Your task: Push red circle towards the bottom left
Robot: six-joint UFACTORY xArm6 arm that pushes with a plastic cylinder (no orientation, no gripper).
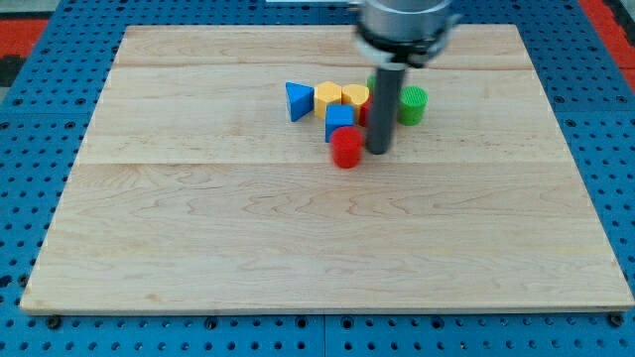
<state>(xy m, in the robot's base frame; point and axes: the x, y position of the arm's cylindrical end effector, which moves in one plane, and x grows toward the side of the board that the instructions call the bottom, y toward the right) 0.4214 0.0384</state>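
Observation:
The red circle (346, 148) is a short red cylinder on the wooden board (198, 238), just below the block cluster near the view's top middle. My tip (378, 150) stands right beside its right side, touching or nearly touching. The rod hides most of another red block (365, 111) behind it.
The cluster above holds a blue triangle (298, 100), a yellow block (328, 96), a yellow heart (354, 95), a blue cube (339, 121), and a green cylinder (413, 103) to the rod's right. A blue pegboard (30, 149) surrounds the board.

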